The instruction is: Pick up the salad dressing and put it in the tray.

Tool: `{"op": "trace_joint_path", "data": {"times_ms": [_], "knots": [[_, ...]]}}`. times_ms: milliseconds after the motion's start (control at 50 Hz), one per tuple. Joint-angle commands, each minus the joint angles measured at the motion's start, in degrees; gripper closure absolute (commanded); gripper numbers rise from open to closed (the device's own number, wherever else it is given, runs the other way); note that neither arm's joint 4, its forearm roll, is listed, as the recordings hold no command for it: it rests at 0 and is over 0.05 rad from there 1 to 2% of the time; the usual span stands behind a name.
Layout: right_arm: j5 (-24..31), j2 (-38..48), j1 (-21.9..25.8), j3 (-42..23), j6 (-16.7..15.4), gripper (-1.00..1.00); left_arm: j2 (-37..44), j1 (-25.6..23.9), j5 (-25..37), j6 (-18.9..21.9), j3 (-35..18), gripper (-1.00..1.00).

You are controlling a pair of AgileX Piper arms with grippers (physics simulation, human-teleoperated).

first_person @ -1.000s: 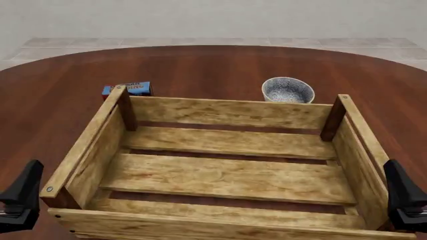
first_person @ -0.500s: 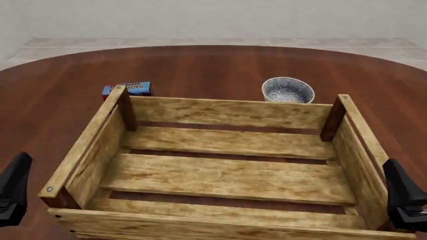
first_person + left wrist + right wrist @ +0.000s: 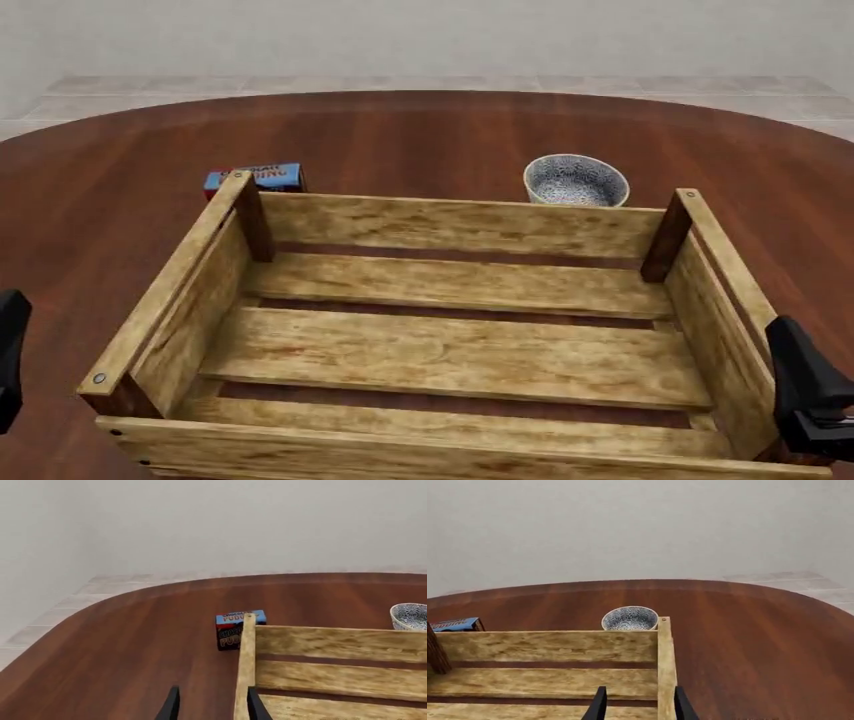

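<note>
The salad dressing shows in none of the views. The tray [image 3: 454, 224] is a big light wooden crate with dark corner posts, standing empty in the middle of the table; its walls also show in the wrist views [image 3: 333, 643] [image 3: 547, 645]. My left gripper [image 3: 7, 358] sits at the picture's far left edge, outside the tray's left wall, and is open [image 3: 213, 711] with nothing between its fingers. My right gripper [image 3: 806, 396] is beside the tray's right wall near the front corner, also open [image 3: 640, 710] and empty.
A flat blue box [image 3: 256, 178] lies on the table behind the tray's far left corner. A small speckled bowl [image 3: 575, 181] stands behind the far wall, right of centre. The round dark wooden table [image 3: 427, 130] extends beyond both.
My left gripper has slid leftward, away from the tray's left wall, until only a sliver shows at the frame edge. The right gripper, tray, box and bowl have stayed put.
</note>
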Motion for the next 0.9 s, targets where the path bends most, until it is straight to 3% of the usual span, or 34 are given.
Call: {"op": "trace_joint_path", "data": {"times_ms": [20,900], "knots": [[0.0,0.1,-0.1,0.0,0.2,-1.0,1.1,2.6,3.3,0.0,-1.9,-1.0],[0.9,-1.1,-1.2,-0.2,0.5,-1.0,-2.6,16.8,14.4,1.9,-4.2,-1.0]]}}
